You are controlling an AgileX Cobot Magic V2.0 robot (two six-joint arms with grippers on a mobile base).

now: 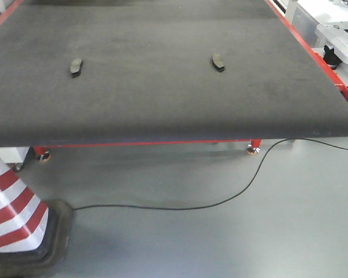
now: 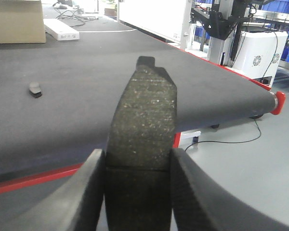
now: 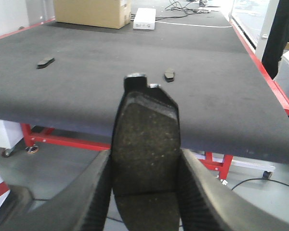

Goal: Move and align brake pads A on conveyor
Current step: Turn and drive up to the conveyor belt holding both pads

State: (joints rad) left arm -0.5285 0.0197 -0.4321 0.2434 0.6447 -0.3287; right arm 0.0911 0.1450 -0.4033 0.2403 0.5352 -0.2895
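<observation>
Holding one pad in each arm, I see my left gripper (image 2: 138,192) pinching a brake pad (image 2: 142,125) and my right gripper (image 3: 145,192) pinching another (image 3: 147,139), both short of the conveyor (image 1: 162,110). Two pads already lie on the belt, one left (image 1: 75,67), one right (image 1: 218,62), well apart. My worry: each pad is gripped only at one end, so it could pivot on contact and land skewed to its neighbours.

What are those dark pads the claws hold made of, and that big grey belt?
The pad in the left gripper looks like pressed gritty composite: matte dark grey with pale flecks. The one in the right gripper looks alike. The conveyor belt seems felt-like fabric, dull and fuzzy, on a red painted frame, probably metal.
</observation>
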